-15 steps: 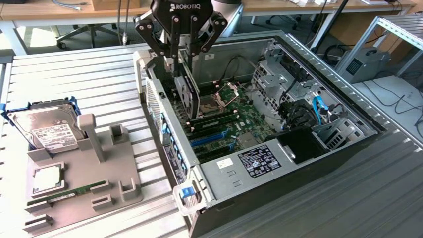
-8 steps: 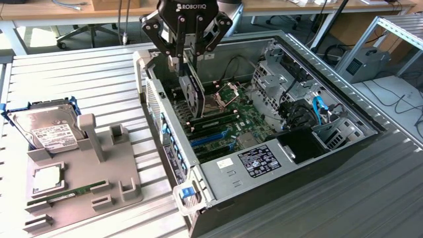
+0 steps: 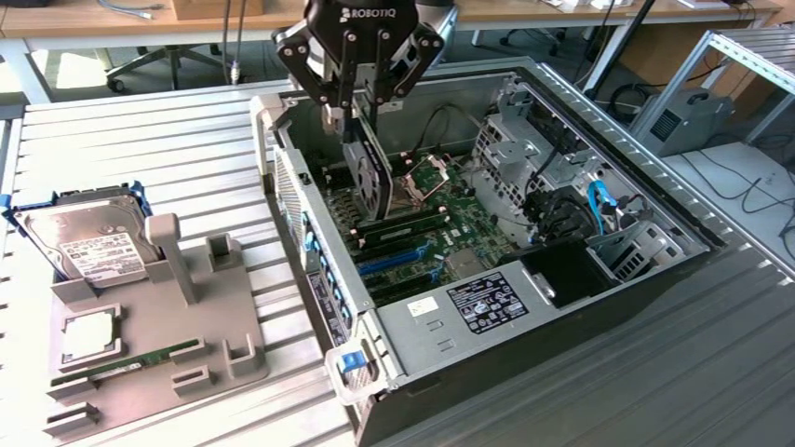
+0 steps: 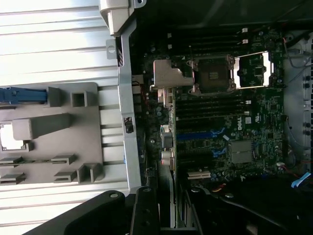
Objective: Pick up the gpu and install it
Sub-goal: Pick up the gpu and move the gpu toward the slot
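Pinching the gpu (image 3: 370, 177) upright by its top edge in the gripper (image 3: 360, 116). Hanging low over the motherboard (image 3: 478, 219) inside the open computer case (image 3: 497, 372), toward the counter's (image 3: 149, 140) far edge.

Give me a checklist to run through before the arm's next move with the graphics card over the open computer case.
1. Grip: ok. The tool is clamped on the gpu, which hangs edge down.
2. Access: ok. The case lies open with the motherboard exposed.
3. Card seated: cannot tell. Its lower edge is close to the motherboard, but contact is unclear.
4. Lined up with the blue slots: cannot tell.
5. Hard drive out of the way: ok. It sits on the grey holder outside the case.
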{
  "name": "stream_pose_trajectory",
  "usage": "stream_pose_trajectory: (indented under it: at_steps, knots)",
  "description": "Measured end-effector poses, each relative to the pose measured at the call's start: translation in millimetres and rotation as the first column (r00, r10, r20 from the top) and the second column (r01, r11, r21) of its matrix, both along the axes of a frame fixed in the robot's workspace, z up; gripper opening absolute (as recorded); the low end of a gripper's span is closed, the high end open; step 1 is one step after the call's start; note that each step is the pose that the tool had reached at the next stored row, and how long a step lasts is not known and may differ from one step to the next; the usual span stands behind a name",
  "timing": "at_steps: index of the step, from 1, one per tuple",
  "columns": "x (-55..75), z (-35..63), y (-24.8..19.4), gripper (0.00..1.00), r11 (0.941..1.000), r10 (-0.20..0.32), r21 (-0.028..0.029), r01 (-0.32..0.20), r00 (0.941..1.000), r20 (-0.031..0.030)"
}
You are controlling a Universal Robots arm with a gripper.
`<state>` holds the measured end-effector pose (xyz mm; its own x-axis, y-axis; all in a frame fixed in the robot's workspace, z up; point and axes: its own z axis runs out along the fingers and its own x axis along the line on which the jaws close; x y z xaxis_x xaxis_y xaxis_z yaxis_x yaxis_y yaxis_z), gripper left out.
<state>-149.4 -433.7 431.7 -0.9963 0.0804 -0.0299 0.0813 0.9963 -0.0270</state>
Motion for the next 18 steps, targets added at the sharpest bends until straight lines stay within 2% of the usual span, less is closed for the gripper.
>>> stream_pose_trajectory:
  at_steps: [18]
  knots:
    - [11.0,-1.6,0.0,0.27,1.0,0.0,0.0,0.0,1.0,0.0]
